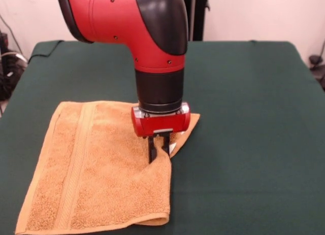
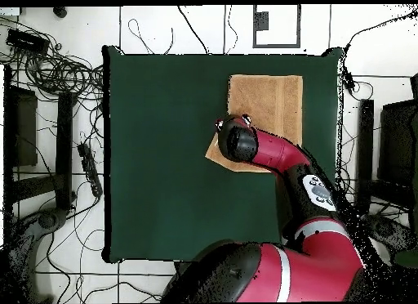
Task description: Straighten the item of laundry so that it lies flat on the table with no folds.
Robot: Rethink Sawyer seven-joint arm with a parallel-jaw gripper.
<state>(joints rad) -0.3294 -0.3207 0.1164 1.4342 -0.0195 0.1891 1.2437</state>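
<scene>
While arm (image 1: 152,37) hangs low, fingers (image 1: 157,149) pinch towel (image 1: 96,164) fold on table (image 1: 244,143).

Glossy red arm (image 1: 127,22) (black joints, screws)

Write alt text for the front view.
A red and black robot arm reaches down from above, its gripper pinching the folded right edge of an orange-tan towel. The towel lies doubled over on a dark green table, near the picture's lower left.
</scene>
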